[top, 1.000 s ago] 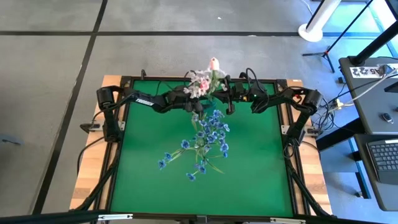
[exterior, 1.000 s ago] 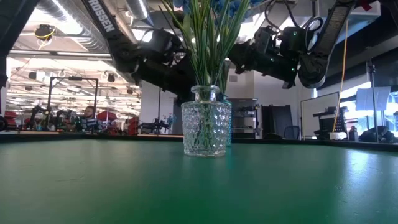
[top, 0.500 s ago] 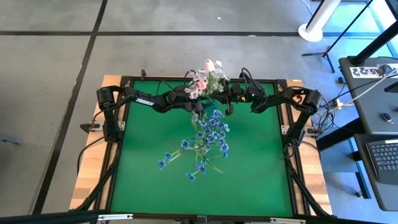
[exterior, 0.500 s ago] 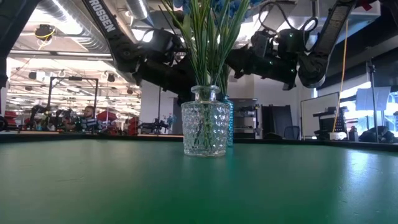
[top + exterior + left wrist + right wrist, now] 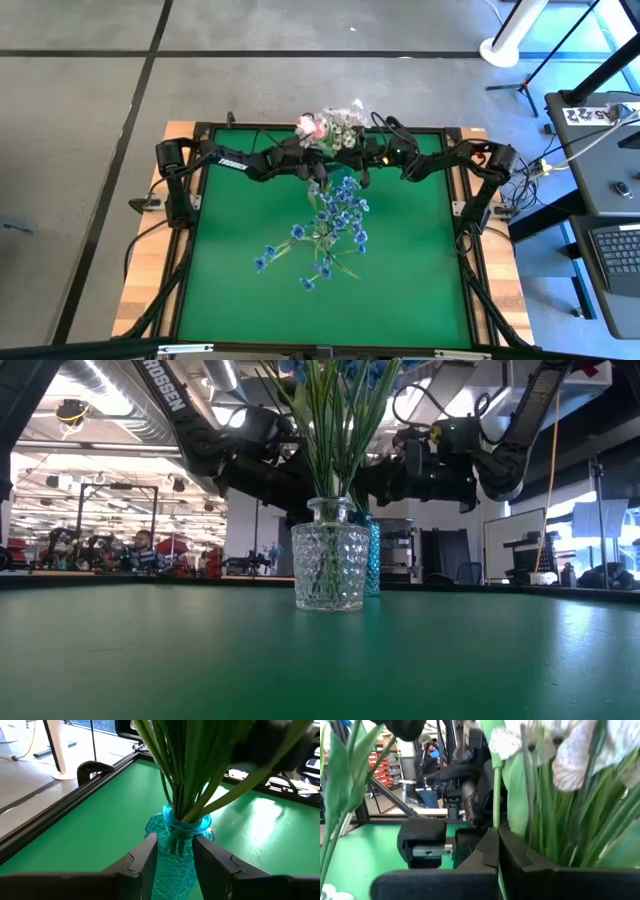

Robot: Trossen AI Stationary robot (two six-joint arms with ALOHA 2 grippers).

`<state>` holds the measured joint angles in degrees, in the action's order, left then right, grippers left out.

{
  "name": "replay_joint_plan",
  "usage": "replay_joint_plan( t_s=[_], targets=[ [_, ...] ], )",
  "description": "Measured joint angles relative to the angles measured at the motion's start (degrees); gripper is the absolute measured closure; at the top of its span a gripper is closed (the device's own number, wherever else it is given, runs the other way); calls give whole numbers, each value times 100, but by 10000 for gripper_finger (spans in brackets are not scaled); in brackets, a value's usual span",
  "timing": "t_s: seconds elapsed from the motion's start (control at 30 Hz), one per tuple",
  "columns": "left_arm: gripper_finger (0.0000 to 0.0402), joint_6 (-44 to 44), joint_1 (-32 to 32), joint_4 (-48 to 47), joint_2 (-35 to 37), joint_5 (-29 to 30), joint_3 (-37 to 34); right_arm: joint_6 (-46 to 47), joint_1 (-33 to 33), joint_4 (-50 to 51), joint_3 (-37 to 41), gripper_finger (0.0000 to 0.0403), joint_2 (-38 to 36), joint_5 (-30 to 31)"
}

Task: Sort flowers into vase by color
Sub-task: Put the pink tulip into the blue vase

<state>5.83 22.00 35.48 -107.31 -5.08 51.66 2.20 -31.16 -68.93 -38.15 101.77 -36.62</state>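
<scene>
A bunch of pink and white flowers (image 5: 330, 125) stands with its green stems in a turquoise glass vase (image 5: 175, 865) near the middle of the table's far edge. In the low view the turquoise vase (image 5: 372, 560) is half hidden behind a clear knobbed vase (image 5: 328, 568). The clear vase stands at the table's middle and holds the blue flowers (image 5: 335, 220). My left gripper (image 5: 175, 842) is at the turquoise vase, coming from the left. My right gripper (image 5: 497, 832) is shut among the bunch's stems above the vase, coming from the right. My left gripper has its two part-shut fingers in front of the turquoise vase's upper body (image 5: 172, 852), just below the rim. The fingers slant down at it from the table's left. The vase stands upright on the table. My right gripper pinches one thin green stem (image 5: 495, 805) of a white flower between its shut fingers, across the stem, about level from the table's right. The stem runs up past the fingers to the blossom; its lower part is hidden behind them.
The green mat (image 5: 400, 280) has free room on its near half and at both sides. A black frame (image 5: 190, 230) runs around the table. A desk with a keyboard (image 5: 615, 250) stands to the right. A person (image 5: 140, 545) is far back in the room.
My right gripper has moved down. The pink and white bunch has tipped: its blossoms have swung toward the left, while the stems stay in the vase. The left gripper and the blue flowers have kept still.
</scene>
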Motion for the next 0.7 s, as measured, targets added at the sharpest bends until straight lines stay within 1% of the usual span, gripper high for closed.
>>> replay_joint_plan(
  t_s=[0.13, 0.27, 0.37, 0.47, 0.7],
  targets=[
    [286, 13, -13, 31, 11, 196, -7, -11, 0, 100, 0, 403, -18, -2],
    [282, 55, -9, 36, 24, 225, -11, -11, 0, 275, 7, 403, -164, -26],
    [273, 87, -7, 34, 26, 239, -11, -72, -4, 583, 13, 403, -383, -42],
    [263, 108, -4, 14, 28, 251, -11, -305, 0, 1119, 13, 403, -664, 15],
    [246, 110, 0, -30, 35, 278, -11, -1031, 7, 2632, 4, 403, -1277, 529]
  ],
)
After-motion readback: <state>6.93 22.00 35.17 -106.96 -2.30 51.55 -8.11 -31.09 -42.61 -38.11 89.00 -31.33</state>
